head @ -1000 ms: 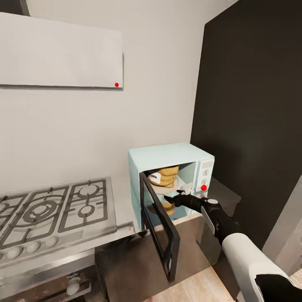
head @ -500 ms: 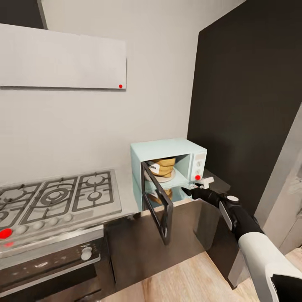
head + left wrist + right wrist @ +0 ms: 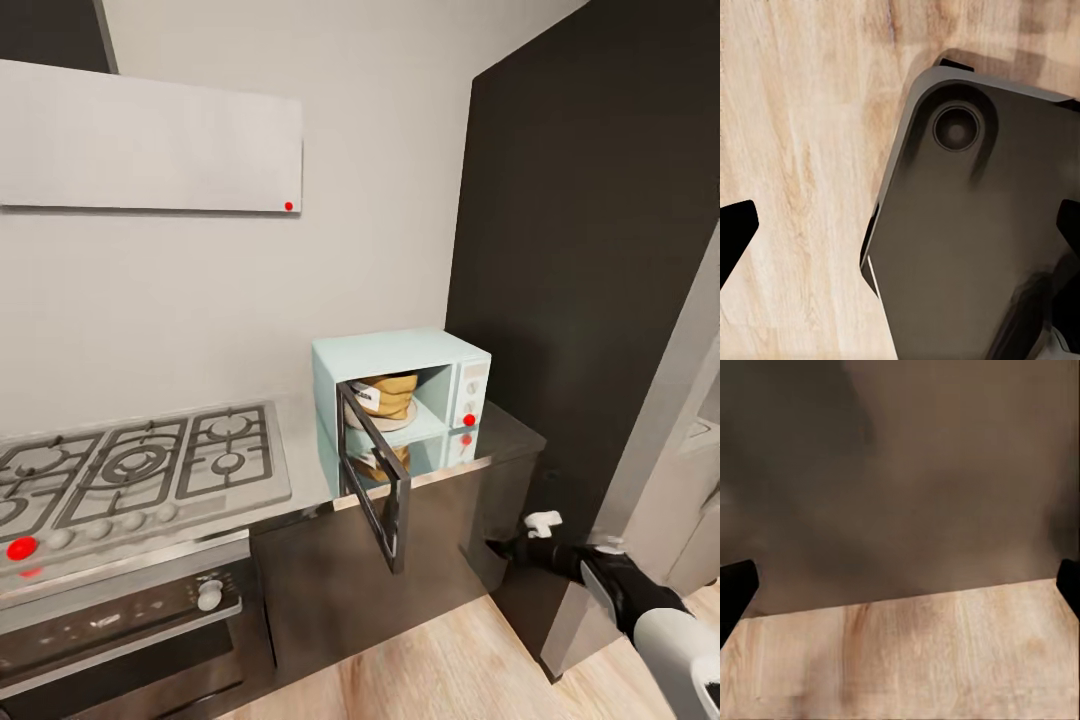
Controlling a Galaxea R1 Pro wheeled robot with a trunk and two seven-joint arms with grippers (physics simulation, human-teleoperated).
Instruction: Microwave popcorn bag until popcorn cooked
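Probably light and soft, popcorn bag (image 3: 388, 397) inside open microwave (image 3: 402, 398), best taken by thick rolled rim; right gripper (image 3: 507, 548) low, fingertips spread, holding nothing.

microwave (image 3: 400, 352): pale mint-blue, dark glass door, white knobs, 1 red dot | popcorn bag (image 3: 388, 395): mustard-tan, white label | countertop (image 3: 305, 470): brushed-steel grey | cabinet fronts (image 3: 330, 580): dark brown | floor (image 3: 907, 660): light wood grain | wall (image 3: 380, 150): off-white
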